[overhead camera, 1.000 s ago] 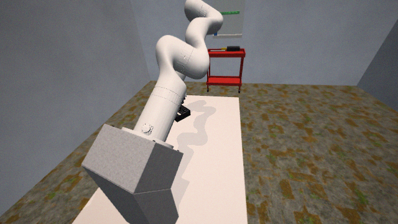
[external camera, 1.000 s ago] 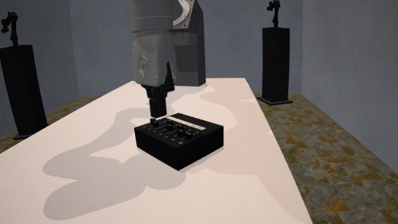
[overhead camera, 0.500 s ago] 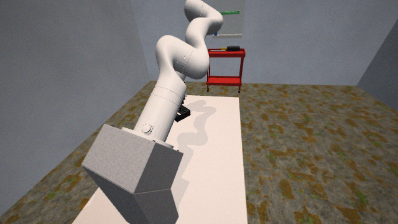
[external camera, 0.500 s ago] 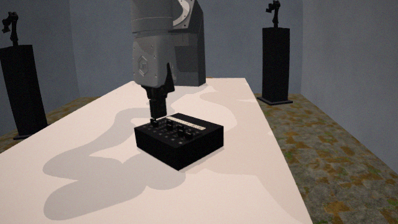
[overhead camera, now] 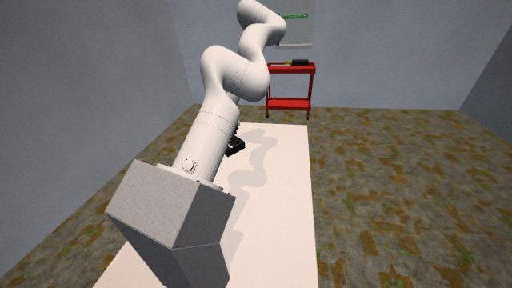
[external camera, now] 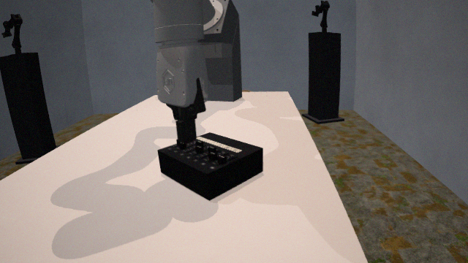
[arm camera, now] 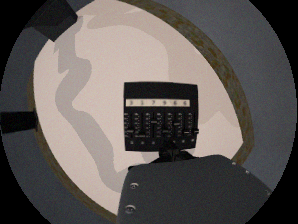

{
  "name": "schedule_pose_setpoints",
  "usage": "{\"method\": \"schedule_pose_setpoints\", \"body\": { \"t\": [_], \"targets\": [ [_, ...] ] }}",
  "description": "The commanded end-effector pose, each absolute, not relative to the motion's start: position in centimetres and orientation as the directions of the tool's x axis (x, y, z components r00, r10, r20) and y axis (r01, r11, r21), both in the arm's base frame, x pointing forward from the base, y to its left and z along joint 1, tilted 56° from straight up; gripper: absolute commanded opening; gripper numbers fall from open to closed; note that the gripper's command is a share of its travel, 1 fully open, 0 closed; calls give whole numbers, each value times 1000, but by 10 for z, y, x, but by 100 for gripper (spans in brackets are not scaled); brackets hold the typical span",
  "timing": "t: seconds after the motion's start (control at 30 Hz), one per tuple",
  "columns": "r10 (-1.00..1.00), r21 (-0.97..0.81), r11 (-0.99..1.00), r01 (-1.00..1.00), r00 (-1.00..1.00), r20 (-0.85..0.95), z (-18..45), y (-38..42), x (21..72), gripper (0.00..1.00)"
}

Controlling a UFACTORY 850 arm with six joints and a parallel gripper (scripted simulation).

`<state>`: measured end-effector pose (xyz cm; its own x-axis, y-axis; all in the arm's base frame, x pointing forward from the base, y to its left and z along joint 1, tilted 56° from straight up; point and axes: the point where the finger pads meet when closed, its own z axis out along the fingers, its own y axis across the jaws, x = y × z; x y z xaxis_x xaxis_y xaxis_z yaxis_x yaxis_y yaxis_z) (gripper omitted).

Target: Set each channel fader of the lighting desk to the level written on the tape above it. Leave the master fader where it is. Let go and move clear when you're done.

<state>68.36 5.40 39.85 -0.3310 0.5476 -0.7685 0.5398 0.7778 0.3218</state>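
The black lighting desk (external camera: 210,164) sits in the middle of the white table. A white tape strip (external camera: 219,144) runs along its far edge, with several small fader caps (external camera: 212,151) in front of it. The writing on the tape is a row of digits. My gripper (external camera: 181,143) points straight down with its fingers shut together, and the tips rest at the leftmost fader on the desk's left end. I cannot see anything held between the fingers. In the wrist view the desk (arm camera: 160,119) lies just beyond the gripper body, which hides the fingertips. In the top view only a corner of the desk (overhead camera: 235,146) shows behind the arm.
The arm's grey base block (overhead camera: 172,204) stands at one end of the table. A red cart (overhead camera: 290,86) stands by the far wall. Two black pedestals (external camera: 323,74) (external camera: 23,106) flank the table on the floor.
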Motion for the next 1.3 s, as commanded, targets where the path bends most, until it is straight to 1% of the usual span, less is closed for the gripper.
{"method": "schedule_pose_setpoints", "body": {
  "t": [0.0, 1.27],
  "targets": [
    [548, 323, 778, 539, -330, -769, 397, 53, 687, 0],
    [548, 323, 778, 539, -330, -769, 390, 49, 696, 0]
  ]
}}
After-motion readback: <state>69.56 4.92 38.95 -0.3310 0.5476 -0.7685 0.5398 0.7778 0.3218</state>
